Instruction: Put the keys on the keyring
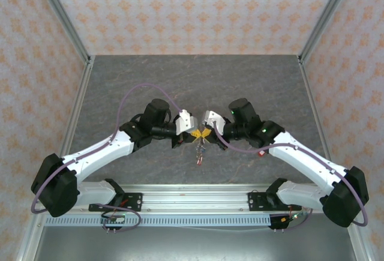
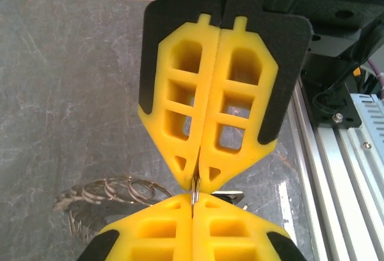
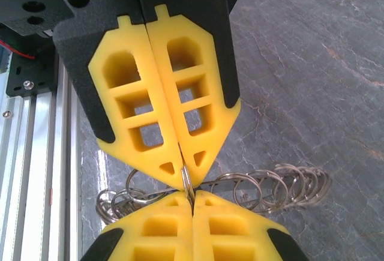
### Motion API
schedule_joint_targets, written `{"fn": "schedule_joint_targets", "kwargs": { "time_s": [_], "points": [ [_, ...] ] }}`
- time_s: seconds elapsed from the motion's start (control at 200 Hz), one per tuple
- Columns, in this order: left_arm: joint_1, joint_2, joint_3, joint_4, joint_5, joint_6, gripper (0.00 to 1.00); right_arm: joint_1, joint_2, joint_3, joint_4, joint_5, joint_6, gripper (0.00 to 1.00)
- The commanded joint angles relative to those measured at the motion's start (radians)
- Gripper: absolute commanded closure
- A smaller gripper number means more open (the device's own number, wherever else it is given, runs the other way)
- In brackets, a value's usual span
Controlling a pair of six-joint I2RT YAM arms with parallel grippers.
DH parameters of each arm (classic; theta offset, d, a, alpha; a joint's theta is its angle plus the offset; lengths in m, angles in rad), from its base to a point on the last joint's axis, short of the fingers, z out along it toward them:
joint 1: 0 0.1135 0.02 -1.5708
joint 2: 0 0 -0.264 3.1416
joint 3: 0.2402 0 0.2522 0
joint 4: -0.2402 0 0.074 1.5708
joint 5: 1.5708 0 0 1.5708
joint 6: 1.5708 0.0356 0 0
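The left gripper and the right gripper meet tip to tip, each with its yellow fingers pressed together; both pinch the same thin metal loop, which stands on edge in the seam between them. I cannot tell whether that loop is a turn of the keyring or a small ring belonging to a key.

The keyring is held up above the table, just behind the tips, its coiled rim running out to both sides. The keys hang in a small cluster from the two grippers, above the middle of the table.

The step looks like feeding a key onto the ring between two grips; with so little metal held, it should go best if one gripper holds firm as an anchor while the other makes small, slow moves along the wire rather than pulling away; a sideways tug could twist the loop out of both grips; keep the tips low, so a slip drops the piece close by.
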Motion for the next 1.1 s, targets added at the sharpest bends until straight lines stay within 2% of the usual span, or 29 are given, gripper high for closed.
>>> {"fn": "schedule_joint_targets", "kwargs": {
  "time_s": [0.0, 0.095, 0.18, 0.325, 0.525, 0.641, 0.716, 0.851, 0.961, 1.096],
  "points": [
    [-0.007, 0.005, 0.022, -0.022, 0.006, 0.029, 1.00, 0.007, -0.032, -0.016, 0.113, -0.032, 0.015, 0.94],
    [-0.006, -0.005, 0.001, 0.031, 0.015, 0.006, 1.00, 0.002, -0.052, -0.055, 0.126, -0.017, 0.021, 0.92],
    [-0.006, -0.010, -0.010, 0.096, 0.049, -0.044, 1.00, -0.016, -0.052, -0.083, 0.140, -0.070, 0.028, 0.88],
    [-0.007, 0.002, 0.020, 0.093, 0.104, -0.056, 1.00, -0.046, -0.066, -0.138, 0.246, -0.141, 0.082, 0.84],
    [-0.006, 0.007, 0.021, 0.102, 0.118, -0.059, 1.00, -0.078, -0.087, -0.160, 0.289, -0.166, 0.098, 0.88],
    [-0.006, 0.014, 0.025, 0.105, 0.121, -0.066, 1.00, -0.091, -0.092, -0.161, 0.291, -0.157, 0.099, 0.95],
    [-0.006, 0.021, 0.035, 0.077, 0.111, -0.053, 1.00, -0.090, -0.089, -0.141, 0.242, -0.147, 0.073, 0.98],
    [-0.009, 0.023, 0.061, -0.024, 0.049, 0.008, 0.84, -0.089, -0.075, -0.079, 0.125, -0.121, 0.022, 1.00],
    [-0.007, 0.032, 0.097, -0.123, -0.004, 0.066, 0.80, -0.075, -0.053, -0.010, 0.014, -0.083, -0.014, 1.00],
    [-0.007, 0.047, 0.138, -0.187, -0.014, 0.105, 0.79, -0.057, -0.024, 0.055, -0.075, -0.057, -0.041, 1.00]
  ]
}}
